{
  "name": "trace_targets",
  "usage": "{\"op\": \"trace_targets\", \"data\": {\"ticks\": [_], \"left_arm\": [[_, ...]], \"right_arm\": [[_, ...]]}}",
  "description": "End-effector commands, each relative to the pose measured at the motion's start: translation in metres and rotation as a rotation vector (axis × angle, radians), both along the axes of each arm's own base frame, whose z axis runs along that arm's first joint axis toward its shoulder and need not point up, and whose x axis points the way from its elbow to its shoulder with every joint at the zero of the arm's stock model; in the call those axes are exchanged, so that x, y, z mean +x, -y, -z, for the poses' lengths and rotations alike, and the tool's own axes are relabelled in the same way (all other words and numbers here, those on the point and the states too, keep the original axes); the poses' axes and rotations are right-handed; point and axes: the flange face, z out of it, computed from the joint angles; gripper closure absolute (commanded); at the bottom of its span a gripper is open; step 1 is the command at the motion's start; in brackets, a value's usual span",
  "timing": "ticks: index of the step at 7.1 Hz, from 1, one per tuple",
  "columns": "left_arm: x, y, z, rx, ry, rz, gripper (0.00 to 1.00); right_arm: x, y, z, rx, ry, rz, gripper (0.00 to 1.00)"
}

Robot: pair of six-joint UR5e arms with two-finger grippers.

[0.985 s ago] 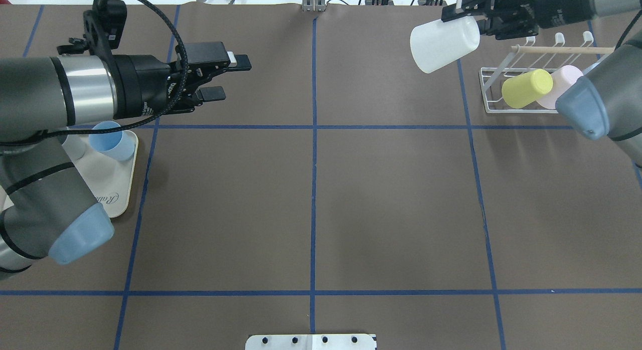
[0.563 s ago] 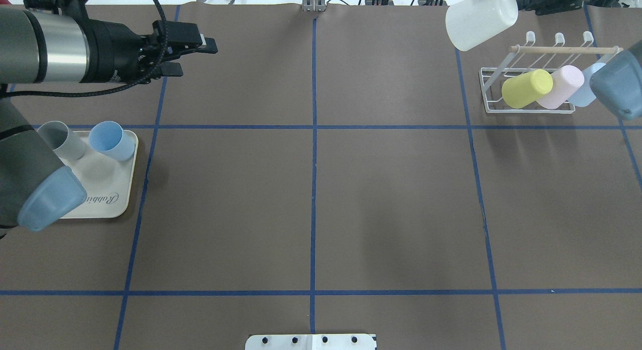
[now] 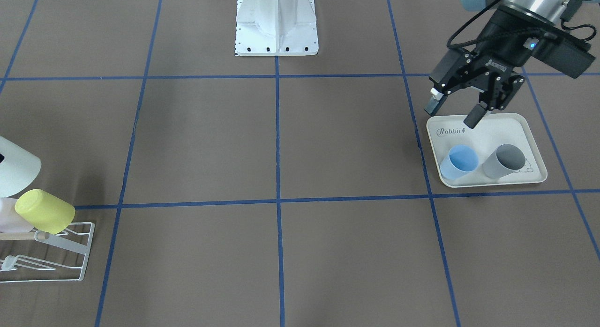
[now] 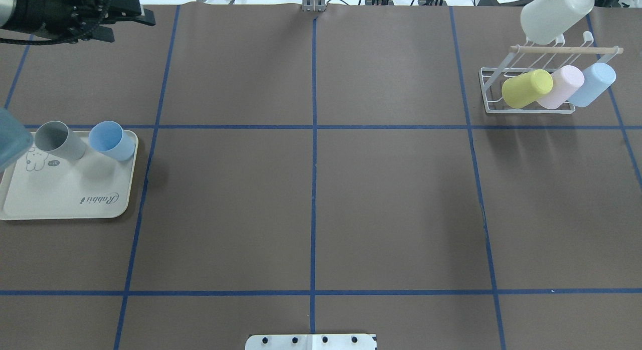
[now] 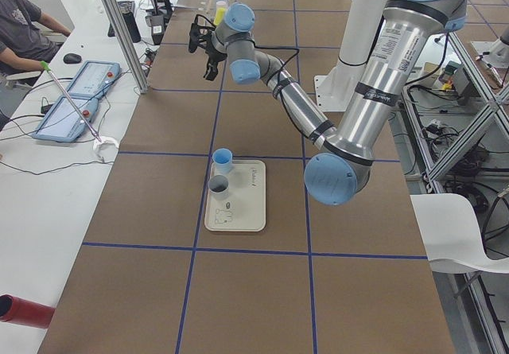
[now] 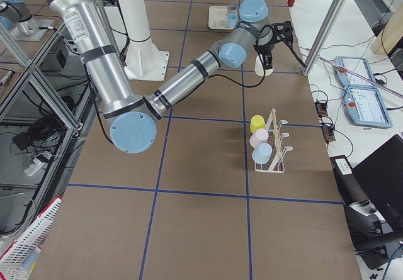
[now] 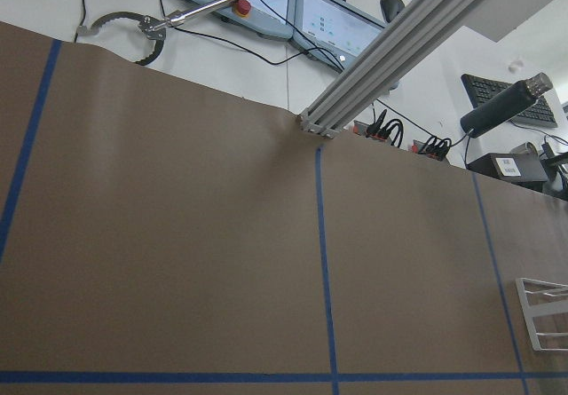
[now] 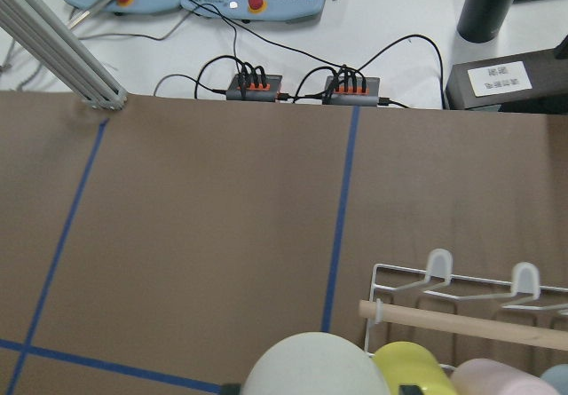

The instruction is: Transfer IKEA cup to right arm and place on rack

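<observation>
The IKEA cup (image 4: 555, 14), white and tilted, hangs in the air over the back pegs of the rack (image 4: 489, 84). My right gripper (image 6: 267, 48) is shut on it. The right wrist view shows the cup's rounded end (image 8: 311, 367) at the bottom edge, just in front of the wooden dowel (image 8: 461, 321). In the front-facing view only part of the cup (image 3: 16, 172) shows at the left edge. My left gripper (image 3: 451, 115) is open and empty, high above the table. From overhead the left gripper (image 4: 135, 19) lies at the far left corner.
Yellow (image 4: 526, 88), pink (image 4: 566, 85) and light blue (image 4: 593, 83) cups lean on the rack's front row. A grey cup (image 4: 57, 139) and a blue cup (image 4: 111, 140) stand on the tray (image 4: 65, 199). A person sits beyond the table's far side (image 5: 20, 32).
The right arm has carried the white cup right and back, from left of the rack to over its rear pegs. The left arm has drawn back toward the far left corner.
</observation>
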Motion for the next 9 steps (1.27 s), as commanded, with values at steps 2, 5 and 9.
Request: {"op": "trace_targets", "data": {"ticks": [2,5,9], "left_arm": [[-0.056,0.023,-0.042,0.021,0.326,-0.121,0.0],[-0.064,0.011,-0.103,-0.036,0.427,-0.216,0.0],[-0.063,0.006,-0.129,-0.052,0.45,-0.251,0.0]], "right_arm": [[0.033,0.037,-0.077,-0.027,-0.187,0.123,0.71],[0.062,0.111,-0.111,-0.088,-0.199,0.159,0.74],[0.087,0.18,-0.153,-0.145,-0.178,0.254,0.75]]}}
